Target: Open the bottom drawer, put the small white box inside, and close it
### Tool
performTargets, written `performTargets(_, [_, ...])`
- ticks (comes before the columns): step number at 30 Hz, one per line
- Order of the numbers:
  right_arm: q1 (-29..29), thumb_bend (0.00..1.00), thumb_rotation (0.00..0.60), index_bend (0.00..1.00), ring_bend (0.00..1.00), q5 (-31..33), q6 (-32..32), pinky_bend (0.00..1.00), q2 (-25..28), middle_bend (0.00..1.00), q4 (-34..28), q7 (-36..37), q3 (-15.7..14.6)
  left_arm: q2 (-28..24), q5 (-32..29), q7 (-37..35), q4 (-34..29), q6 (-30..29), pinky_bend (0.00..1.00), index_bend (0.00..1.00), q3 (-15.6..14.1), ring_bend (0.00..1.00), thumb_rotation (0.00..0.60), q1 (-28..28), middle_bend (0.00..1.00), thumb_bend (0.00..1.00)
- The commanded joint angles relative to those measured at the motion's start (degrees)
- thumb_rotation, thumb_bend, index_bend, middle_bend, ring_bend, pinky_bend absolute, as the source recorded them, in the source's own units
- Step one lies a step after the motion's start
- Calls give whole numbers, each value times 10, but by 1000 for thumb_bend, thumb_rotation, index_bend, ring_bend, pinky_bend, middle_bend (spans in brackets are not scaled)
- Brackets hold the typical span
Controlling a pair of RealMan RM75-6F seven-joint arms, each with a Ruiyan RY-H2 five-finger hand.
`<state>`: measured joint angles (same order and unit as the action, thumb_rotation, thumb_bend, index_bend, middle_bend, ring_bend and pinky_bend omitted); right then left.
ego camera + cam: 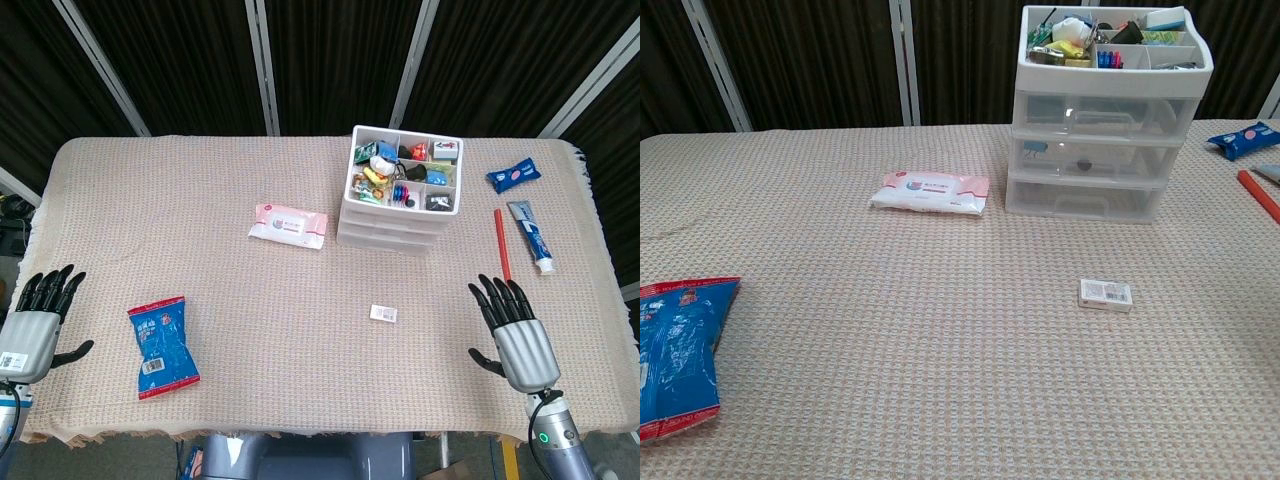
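Small white box: flat on the table cloth, long axis left to right, lying in front of and well apart from the drawer unit, whose bottom drawer is closed. Left hand and right hand: both near the table's front edge, fingers spread, holding nothing, well apart from the box.

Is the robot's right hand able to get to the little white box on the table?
Probably yes. The right hand is open and the small white box lies to its left on bare cloth, nothing between them.
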<state>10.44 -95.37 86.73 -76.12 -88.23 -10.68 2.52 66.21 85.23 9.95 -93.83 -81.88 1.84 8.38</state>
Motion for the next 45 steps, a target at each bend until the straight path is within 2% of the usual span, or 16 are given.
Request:
performTargets(1, [0, 47, 600, 0, 0, 0, 0, 63, 0, 0, 1, 1, 0, 0, 0, 0, 0, 1, 0, 58, 0, 0, 600, 1, 0, 191])
performTargets(24, [-5, 46, 600, 0, 4, 13, -1, 63, 5, 9, -12, 10, 1, 0, 0, -2, -1, -3, 0, 58, 3, 0, 600, 1, 0, 189])
performTargets(26, [-5, 47, 600, 15, 81, 14, 1, 124, 8, 94, -19, 22, 4, 1, 4, -2, -2, -8, 0, 58, 3, 0, 600, 0, 0, 190])
performTargets(28, [-5, 50, 600, 54, 252, 16, 6, 279, 8, 255, -29, 37, 8, 1, 6, -3, -2, -11, 0, 58, 3, 0, 600, -2, 0, 189])
performTargets(29, [-5, 52, 600, 81, 376, 17, 7, 392, 8, 369, -34, 43, 10, 1, 6, -3, -2, -12, 0, 58, 3, 0, 600, -2, 0, 189])
performTargets(31, [-2, 57, 600, 98, 518, 30, 0, 507, 10, 509, -53, 65, 15, 1, 5, -6, -1, -14, 0, 58, 4, 0, 600, -3, 0, 190])
performTargets(34, [9, 79, 600, 100, 652, 95, -57, 585, 20, 652, -122, 109, 25, 1, 3, -12, -1, -12, 0, 58, 5, 0, 600, -2, 0, 191])
performTargets(37, [29, 124, 600, 100, 713, 168, -114, 610, 29, 710, -179, 130, 47, 1, 5, -15, -1, -12, 0, 58, 5, 0, 600, -1, 0, 192])
performTargets(42, [72, 214, 600, 99, 748, 308, -192, 624, 21, 742, -247, 143, 103, 2, 6, -22, -1, -15, 0, 58, 6, 0, 600, -2, 0, 193])
performTargets(45, [105, 248, 600, 99, 748, 408, -231, 625, 4, 742, -276, 158, 147, 1, 8, -25, -1, -14, 0, 58, 4, 0, 600, -2, 0, 194])
